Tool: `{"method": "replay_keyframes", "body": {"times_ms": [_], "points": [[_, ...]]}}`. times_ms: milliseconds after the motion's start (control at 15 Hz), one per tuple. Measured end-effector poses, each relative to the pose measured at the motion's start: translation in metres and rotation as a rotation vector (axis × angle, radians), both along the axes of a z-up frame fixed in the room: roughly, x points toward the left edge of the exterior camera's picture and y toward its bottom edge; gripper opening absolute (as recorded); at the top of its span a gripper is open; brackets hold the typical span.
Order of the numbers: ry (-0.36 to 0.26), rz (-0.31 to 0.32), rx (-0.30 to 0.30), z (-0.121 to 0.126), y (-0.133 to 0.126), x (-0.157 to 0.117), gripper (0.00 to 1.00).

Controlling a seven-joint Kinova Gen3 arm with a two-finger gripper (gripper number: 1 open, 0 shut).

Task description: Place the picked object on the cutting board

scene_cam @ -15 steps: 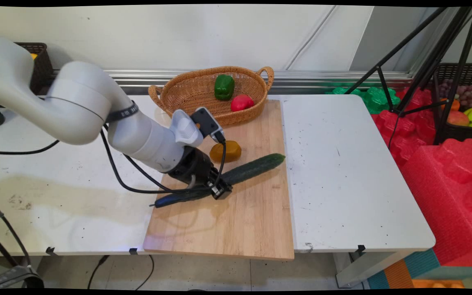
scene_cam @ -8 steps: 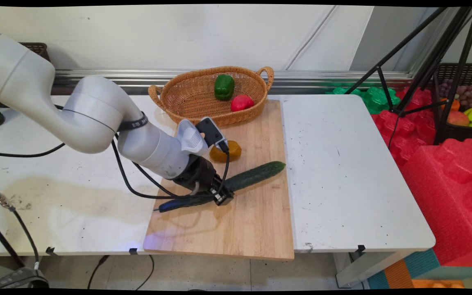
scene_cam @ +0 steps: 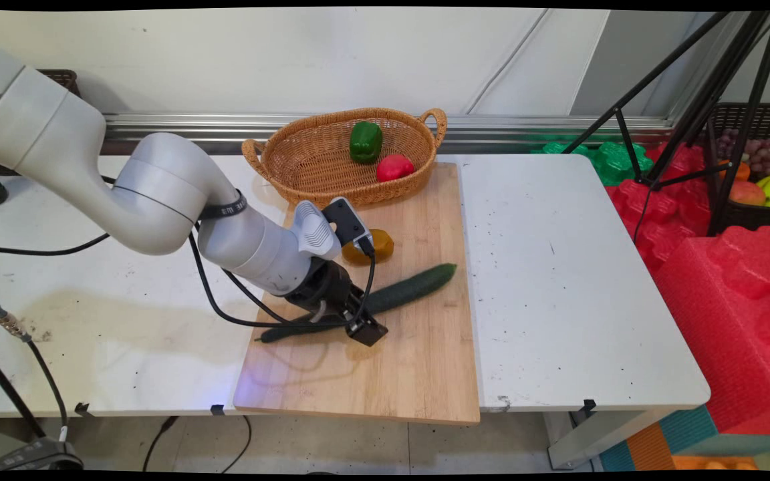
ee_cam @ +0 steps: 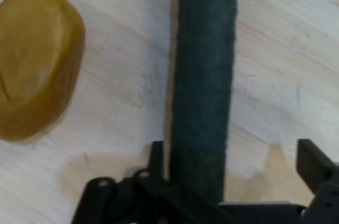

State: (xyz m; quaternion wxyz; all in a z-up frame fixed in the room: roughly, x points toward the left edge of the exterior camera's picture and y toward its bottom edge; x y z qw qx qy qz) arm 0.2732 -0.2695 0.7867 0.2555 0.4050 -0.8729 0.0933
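The gripper, low at the centre of the frame over the cutting board, has its fingers spread apart around a cucumber lying flat. Just beyond sits a yellow-brown potato. Farthest back, a wicker basket holds a green pepper and a red tomato.

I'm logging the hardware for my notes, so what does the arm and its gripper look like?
The arm is glossy white with rounded links and a dark lettered band at one joint. A black camera module sits near the wrist. Black cables hang in loops. The gripper is black, with angular metal linkage and squared jaws.
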Motion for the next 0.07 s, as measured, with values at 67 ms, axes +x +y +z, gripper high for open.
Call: {"method": "replay_keyframes", "body": {"times_ms": [67], "points": [[-0.001,-0.005,-0.003,-0.0002,-0.0002,0.0002,1.00]]}}
